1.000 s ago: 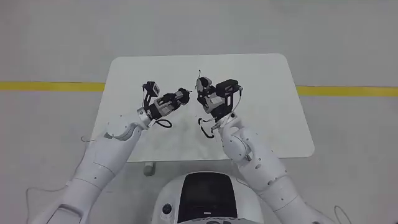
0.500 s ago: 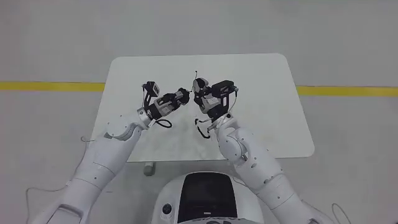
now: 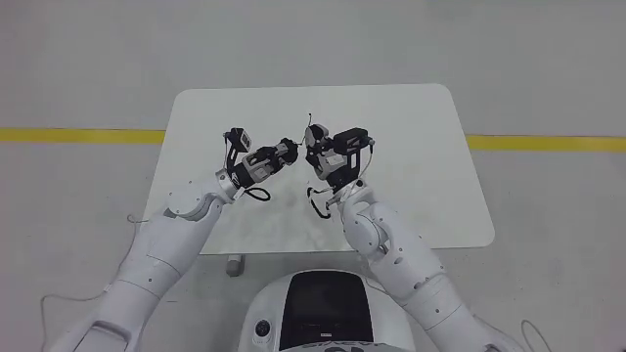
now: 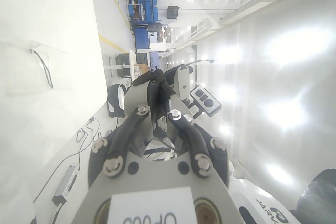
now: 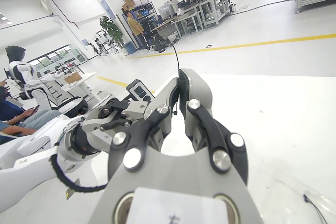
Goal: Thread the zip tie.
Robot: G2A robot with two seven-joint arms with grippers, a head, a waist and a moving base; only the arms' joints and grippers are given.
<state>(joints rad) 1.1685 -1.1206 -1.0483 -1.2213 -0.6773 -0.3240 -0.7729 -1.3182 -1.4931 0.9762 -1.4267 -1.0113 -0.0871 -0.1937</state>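
My right gripper hangs over the middle of the white table, shut on a thin black zip tie. The tie's free end sticks out past the right gripper's fingertips and shows as a short black line from above. My left gripper is right beside it, tip to tip. It is shut too, with a black lump pinched at its tips that looks like the tie's other end. The spot where the two ends meet is hidden between the fingers.
A second black zip tie lies on a clear plastic sheet on the table, also seen near my right wrist. The table has rounded corners and bare surface all round. A yellow floor line runs past both sides.
The right gripper has shifted slightly left with the zip tie, closing up to the left gripper. The left arm has kept still.
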